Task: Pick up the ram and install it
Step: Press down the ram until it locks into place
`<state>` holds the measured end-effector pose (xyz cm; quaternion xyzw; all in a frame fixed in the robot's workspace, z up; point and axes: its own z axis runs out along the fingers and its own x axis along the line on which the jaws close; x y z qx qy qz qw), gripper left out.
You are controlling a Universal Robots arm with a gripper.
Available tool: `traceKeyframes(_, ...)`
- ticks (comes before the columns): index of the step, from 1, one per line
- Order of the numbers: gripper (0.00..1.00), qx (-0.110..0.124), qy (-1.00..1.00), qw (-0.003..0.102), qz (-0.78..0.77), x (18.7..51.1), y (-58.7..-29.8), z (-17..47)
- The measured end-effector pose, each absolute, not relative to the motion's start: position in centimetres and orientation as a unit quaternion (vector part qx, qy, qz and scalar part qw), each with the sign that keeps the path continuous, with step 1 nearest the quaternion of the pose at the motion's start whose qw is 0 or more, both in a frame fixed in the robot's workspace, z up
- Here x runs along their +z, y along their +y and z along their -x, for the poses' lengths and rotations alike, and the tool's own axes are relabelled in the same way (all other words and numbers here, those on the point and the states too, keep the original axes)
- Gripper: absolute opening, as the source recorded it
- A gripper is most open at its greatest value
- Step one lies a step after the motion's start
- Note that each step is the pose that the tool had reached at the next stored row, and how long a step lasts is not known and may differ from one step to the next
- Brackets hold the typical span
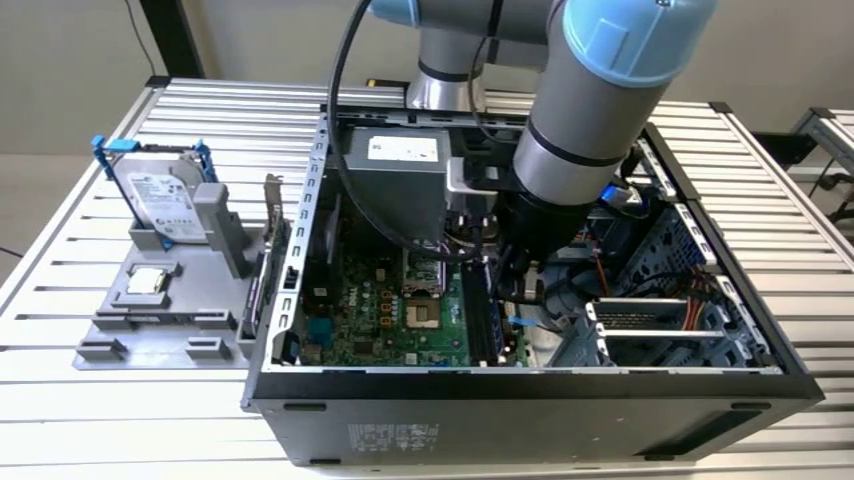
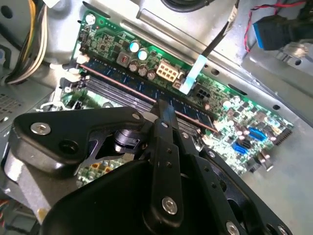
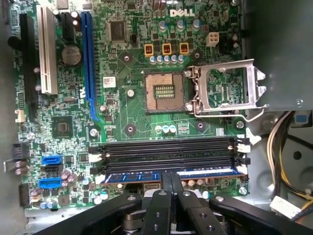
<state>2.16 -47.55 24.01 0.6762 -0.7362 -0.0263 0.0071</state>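
Note:
The ram (image 3: 210, 172) is a long dark stick with bluish labels. It stands on edge in the memory slot nearest the motherboard's (image 3: 127, 112) edge, beside the empty black slots (image 3: 171, 148). My gripper (image 3: 171, 182) is shut on itself at the ram's top edge near its middle, the black fingers side by side along its length. In the second wrist view the ram (image 2: 193, 114) runs slantwise across the green board and passes under the gripper (image 2: 164, 108). In the exterior view the arm reaches down into the open computer case (image 1: 534, 385), and the gripper (image 1: 518, 300) sits low over the board's slots.
An open CPU socket (image 3: 164, 90) with its raised metal frame (image 3: 230, 90) lies beyond the slots. Outside the case, at the exterior view's left, a silver hard drive in a blue frame (image 1: 167, 195) and a grey fixture (image 1: 160, 300) rest on the slatted table. Cables and a drive cage (image 1: 667, 320) crowd the case's right side.

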Motion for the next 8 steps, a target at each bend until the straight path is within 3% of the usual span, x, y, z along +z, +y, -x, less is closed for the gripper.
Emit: traceKeyframes(8,0.0,-0.026,-0.736,0.007,-0.676,25.3,-47.6,-2.2)
